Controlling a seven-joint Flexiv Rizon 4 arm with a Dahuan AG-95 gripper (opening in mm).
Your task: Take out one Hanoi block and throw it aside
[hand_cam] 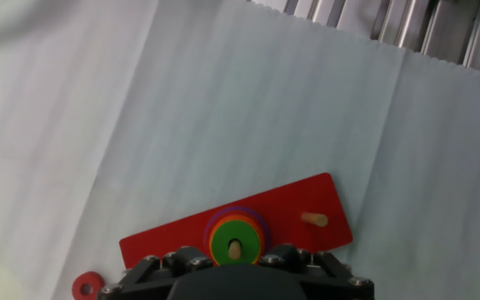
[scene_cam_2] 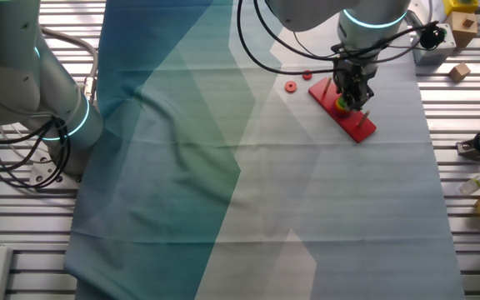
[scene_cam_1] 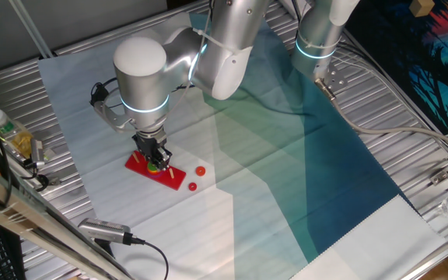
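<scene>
The Hanoi block, a tiny green disc (hand_cam: 234, 239), sits on top of the ring stack on a peg of the red base board (hand_cam: 290, 212). My gripper (hand_cam: 235, 260) is straight above it, and its black fingers (hand_cam: 182, 262) press in close against both sides of the disc. In one fixed view the gripper (scene_cam_1: 155, 161) is down on the stack, and the other fixed view shows the same gripper (scene_cam_2: 349, 96). The disc is still on its peg. An empty wooden peg (hand_cam: 312, 220) stands to the right.
Two small red discs (scene_cam_1: 200, 170) (scene_cam_1: 192, 186) lie on the cloth beside the board, and one shows in the hand view (hand_cam: 87, 287). A bottle (scene_cam_1: 6, 128) and cables lie at the left. Metal table slats surround the cloth.
</scene>
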